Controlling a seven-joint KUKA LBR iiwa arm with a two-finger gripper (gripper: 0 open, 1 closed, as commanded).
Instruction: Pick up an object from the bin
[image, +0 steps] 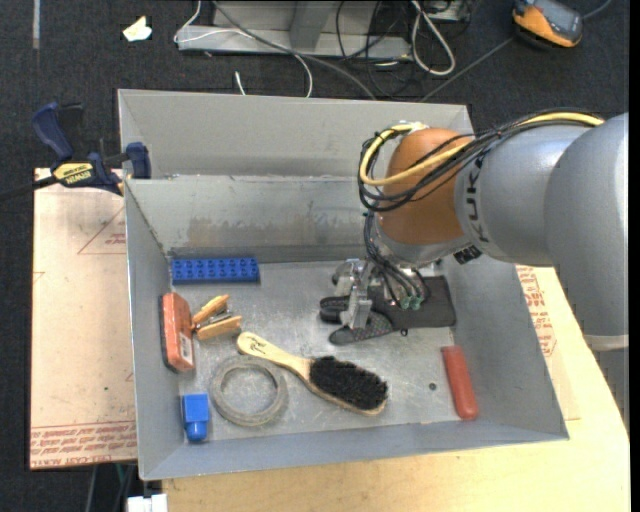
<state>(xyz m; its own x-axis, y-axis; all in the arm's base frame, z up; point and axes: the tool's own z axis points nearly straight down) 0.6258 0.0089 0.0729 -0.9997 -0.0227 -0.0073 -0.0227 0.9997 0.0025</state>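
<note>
Grey metal bin (250, 215), scuffed floor, sloped walls. Landmark is the wooden brush (320, 372): pale oval handle, black bristles, lying diagonally at the floor's middle front.

Camera view:
- Tool (355, 308) sits low just behind the brush, over the left end of a flat black matte piece (432, 303). That piece lies behind and right of the brush, partly hidden by the tool.
- Tool's opening: cannot tell, lost among dark parts and cables.
- Orange rounded cover (420, 190) and silver arm (560, 190) are behind and right of the brush.
- Blue studded brick (214, 269): behind-left.
- Wooden clothespins (213, 317): left.
- Red-orange block (177, 331): far left.
- Clear tape ring (248, 393): touching the brush handle, front-left.
- Small blue thing (195, 417): beyond the ring, kind unclear.
- Red stick (459, 381): right.
</note>
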